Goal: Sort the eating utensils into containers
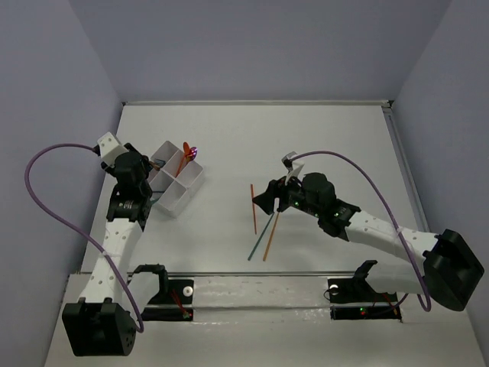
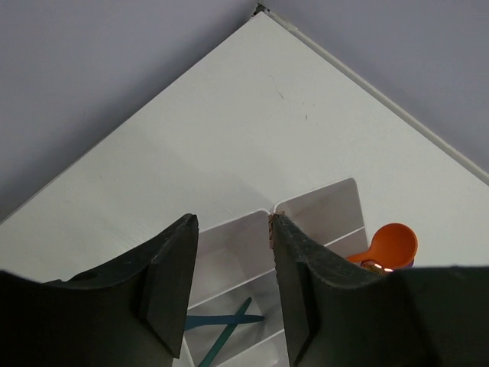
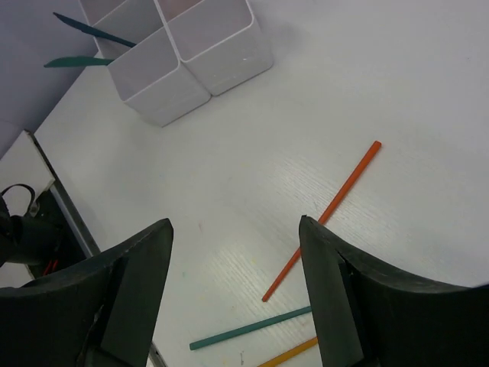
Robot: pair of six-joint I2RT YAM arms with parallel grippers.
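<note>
The left claw [image 2: 231, 229] hangs right over the white tray [image 2: 321, 208]. Its two fingers are apart and nothing is between them. Two teal sticks [image 2: 221, 329] lie crossed in one box of the tray, just under the claw. I think the claw sits there because that box is the home for sticks. An orange spoon [image 2: 386, 245] pokes out of another box off to the side.

The right claw [image 3: 234, 229] is over the bare worktop [image 3: 412, 69], well away from the tray. Its fingers are wide apart and hold nothing. Three sticks lie loose and flat under it: a red stick [image 3: 321, 222], a loose teal stick [image 3: 252, 329] and an orange stick [image 3: 294, 350]. The red stick runs up between the two fingers in the wrist view, so I think it is the next one to grab. The claw is likely open so wide so it can come down on both sides of it. A thin, flat stick may be hard to pinch.

I can see no words or labels to read.
</note>
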